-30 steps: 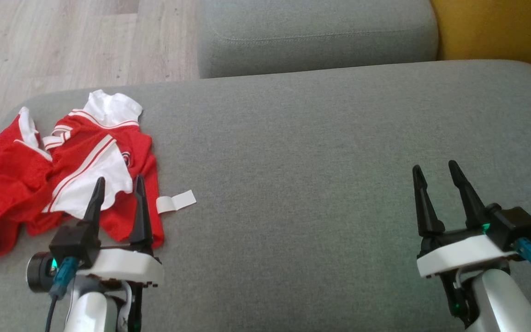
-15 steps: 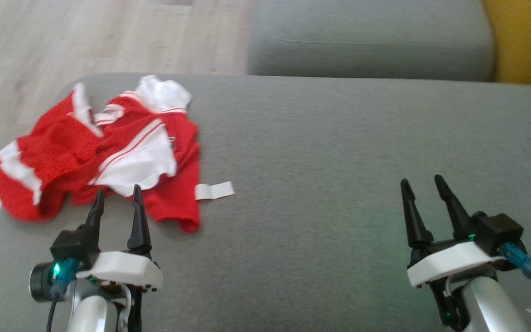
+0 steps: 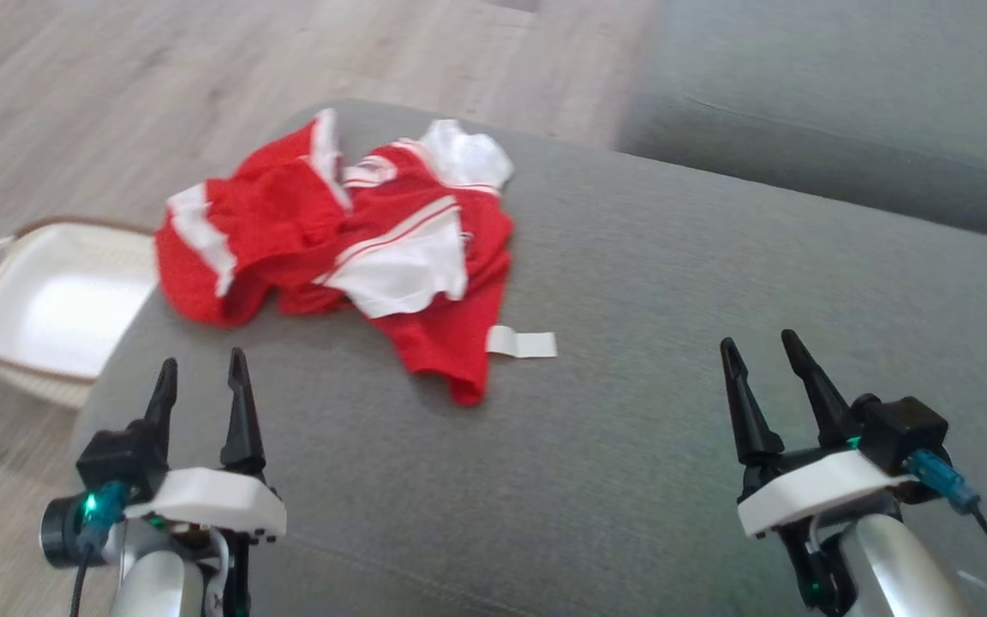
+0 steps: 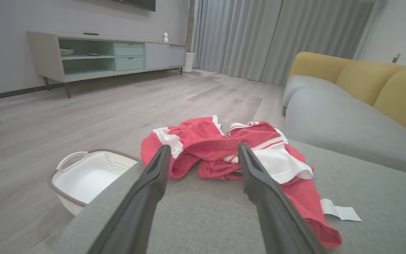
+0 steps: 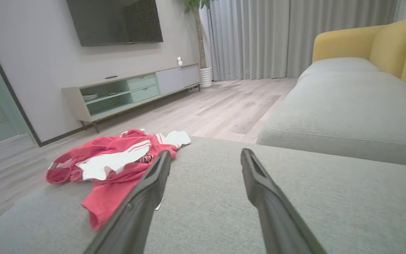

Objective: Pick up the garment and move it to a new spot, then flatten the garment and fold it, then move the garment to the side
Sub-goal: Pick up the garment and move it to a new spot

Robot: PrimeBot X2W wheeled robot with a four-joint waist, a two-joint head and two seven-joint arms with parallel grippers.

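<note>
1. A white basket [image 3: 56, 224] stands on the floor, just beside the seat's left end.
2. The left gripper [image 3: 202, 360] hovers over the seat [image 3: 673, 360] near that left edge. Its fingers are spread wide and hold nothing.
3. The garment [image 3: 356, 248], red with white panels and stripes, lies crumpled on the seat's far left corner. It is ahead of the left gripper and a little to its right, apart from the fingertips. In the left wrist view it sits almost straight beyond them. Its long axis runs roughly across the seat, left to right, with one red tail trailing back toward the robot. The left arm looks the nearer one for the pick-up.
4. A white tag [image 3: 521, 343] lies flat at that tail's right side. No writing can be read on it, and a small mark on the white panel is too small to tell.
5. The right gripper [image 3: 757, 339] is just as wide open and empty, well apart from the garment, which lies ahead and far to its left.
</note>
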